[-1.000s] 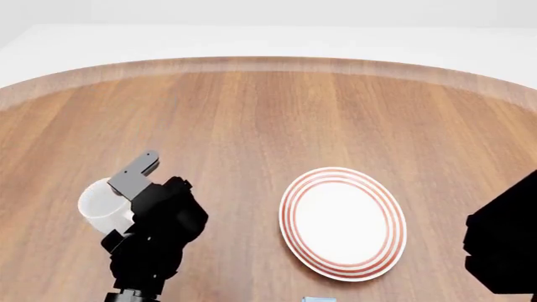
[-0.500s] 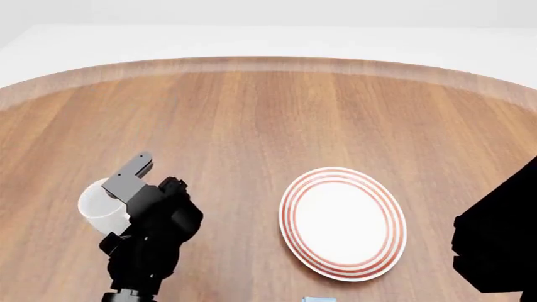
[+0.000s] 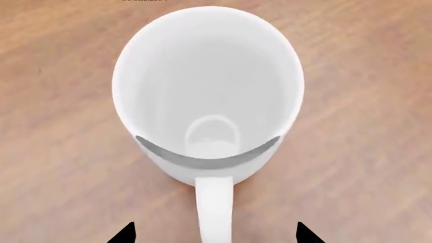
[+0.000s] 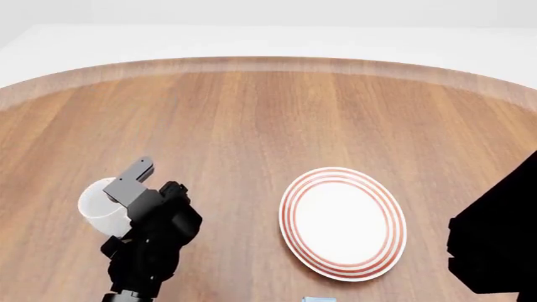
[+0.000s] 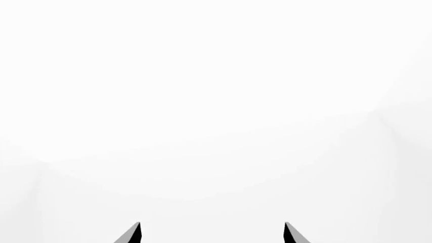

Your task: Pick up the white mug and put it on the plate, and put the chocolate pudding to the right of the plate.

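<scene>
The white mug (image 3: 208, 91) stands upright on the wooden table, its handle (image 3: 214, 210) pointing at my left gripper (image 3: 214, 235). That gripper is open, one dark fingertip on each side of the handle and clear of it. In the head view the mug (image 4: 94, 204) is at the left, partly covered by my left arm (image 4: 155, 242). The plate (image 4: 343, 222), white with red rings, lies bare at centre right. Of the chocolate pudding (image 4: 319, 299) only a thin sliver shows at the bottom edge. My right gripper (image 5: 212, 234) is open, facing blank white.
The round wooden table (image 4: 268, 119) stretches away behind the mug and plate, its curved far edge meeting a white floor. My right arm (image 4: 495, 248) is a black mass at the right edge, beside the plate.
My left gripper has slid slightly left and nearer over the mug. The right arm has come a little further into view from the right.
</scene>
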Controlling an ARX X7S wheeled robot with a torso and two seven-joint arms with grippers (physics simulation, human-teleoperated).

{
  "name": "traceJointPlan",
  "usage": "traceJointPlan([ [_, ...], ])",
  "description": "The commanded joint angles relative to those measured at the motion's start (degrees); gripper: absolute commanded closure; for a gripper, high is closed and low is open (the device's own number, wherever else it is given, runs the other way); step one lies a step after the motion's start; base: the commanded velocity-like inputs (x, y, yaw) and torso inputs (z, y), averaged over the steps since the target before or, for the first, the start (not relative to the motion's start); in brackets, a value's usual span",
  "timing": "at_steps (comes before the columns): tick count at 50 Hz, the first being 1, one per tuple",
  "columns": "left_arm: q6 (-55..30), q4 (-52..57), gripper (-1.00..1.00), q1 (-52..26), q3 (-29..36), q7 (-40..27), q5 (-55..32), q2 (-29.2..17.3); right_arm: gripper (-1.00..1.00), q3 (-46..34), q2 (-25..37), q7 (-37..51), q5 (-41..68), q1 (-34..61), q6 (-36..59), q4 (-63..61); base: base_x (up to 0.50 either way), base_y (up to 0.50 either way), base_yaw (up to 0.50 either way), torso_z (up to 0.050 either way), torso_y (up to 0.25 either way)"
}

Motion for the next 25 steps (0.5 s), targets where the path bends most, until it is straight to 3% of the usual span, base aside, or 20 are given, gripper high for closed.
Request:
traceJointPlan([
  [1,0.2,-1.6,1.0,-0.6,-0.4,2.9,1.0,0.9,-1.0,1.1,-0.9,-1.3,-1.1,0.0,-0.2,0.5,0.0,0.0,0.0,0.0,0.0],
  [25,0.9,-2.5,1.0,-0.1,0.8,2.3,1.0,0.3,-1.0,0.4,-0.6,-1.2,-1.5,-0.1,-0.4,1.3,0.0,0.0,0.0,0.0,0.0],
])
